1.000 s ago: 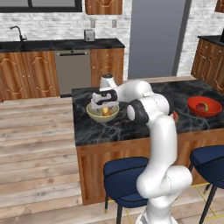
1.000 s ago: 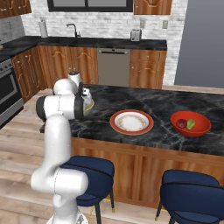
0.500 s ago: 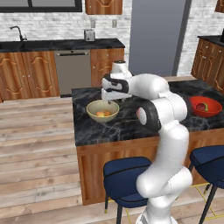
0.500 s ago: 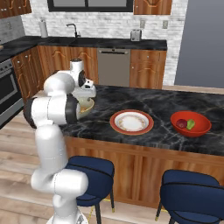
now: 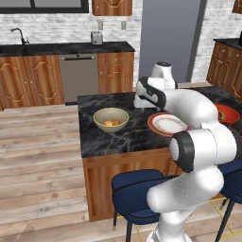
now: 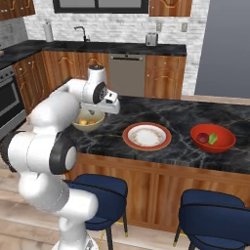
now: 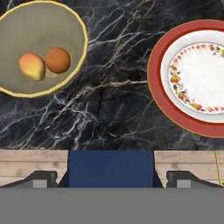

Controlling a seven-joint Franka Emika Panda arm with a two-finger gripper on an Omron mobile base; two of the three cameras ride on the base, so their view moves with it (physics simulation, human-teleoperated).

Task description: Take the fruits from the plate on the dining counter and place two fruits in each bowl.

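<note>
Two fruits, a yellow-orange one (image 7: pixel 32 66) and an orange one (image 7: pixel 57 60), lie touching in the deep matte beige bowl (image 7: pixel 13 26), and the dark red fruit (image 6: pixel 202 138) and the green fruit (image 6: pixel 213 139) lie together in the glossy red bowl (image 6: pixel 222 145). Between the bowls on the black, white-veined marble counter (image 7: pixel 109 105) stands the flat round plate (image 7: pixel 159 70), white with a broad red-orange rim and a small flower pattern. Above the counter between beige bowl and plate hangs the gripper (image 7: pixel 111 179), its fingertips (image 7: pixel 41 179) spread wide with nothing between them.

Gripper (image 7: pixel 112 179) raised, jaws apart (seemingly empty).
</note>
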